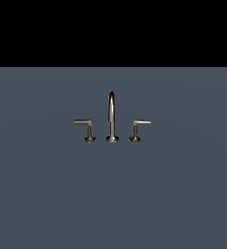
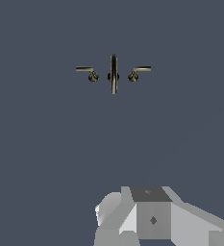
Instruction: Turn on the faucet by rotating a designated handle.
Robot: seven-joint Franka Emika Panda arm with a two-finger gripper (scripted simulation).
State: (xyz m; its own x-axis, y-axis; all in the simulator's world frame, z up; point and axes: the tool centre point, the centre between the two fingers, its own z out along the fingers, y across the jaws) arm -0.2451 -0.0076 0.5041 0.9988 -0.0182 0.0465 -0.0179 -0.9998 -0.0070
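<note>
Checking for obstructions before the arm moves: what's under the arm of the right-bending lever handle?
Under the handle arm only bare grey floor shows; its flared base sits directly on it. Whatever lies beneath the base is hidden.

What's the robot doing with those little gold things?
Those are the parts of a faucet standing on a plain gray floor: a tall curved spout in the middle and a small lever on each side. The robot is supposed to turn the handle whose arm points toward the exterior view's right. Nothing is touching it yet. In the wrist view, only a bit of the robot's gray claw shows, and the faucet sits well away from it. The claw itself can be seen at the bottom.
</note>
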